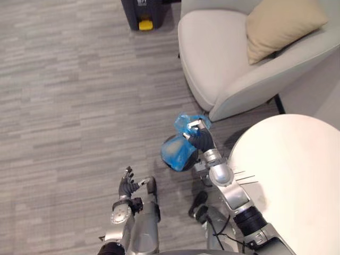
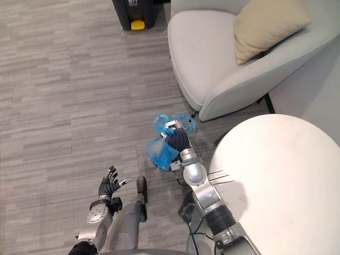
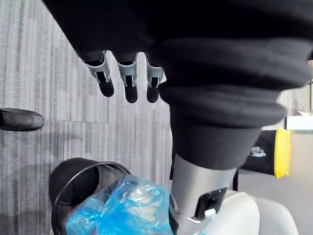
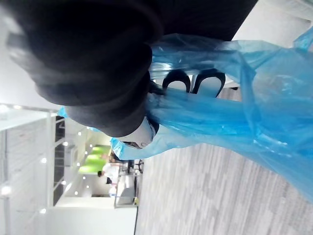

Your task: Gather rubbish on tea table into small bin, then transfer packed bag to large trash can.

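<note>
Bag [image 1: 178, 151]: thin crinkled glossy plastic; armchair [image 1: 212, 58] matt cloth, prob.; table [image 1: 297, 175] smooth, matt.

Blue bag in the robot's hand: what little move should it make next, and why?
Probably lift the blue bag straight up, clear of the small black bin. The right hand has its fingers curled round the bag's gathered top, yet the bag's lower part seems to sit in the bin, and the large trash can stands across the floor beside the armchair.

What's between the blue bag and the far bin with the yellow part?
Nothing: bare carpet runs from bag to bin, in both eye views.
</note>
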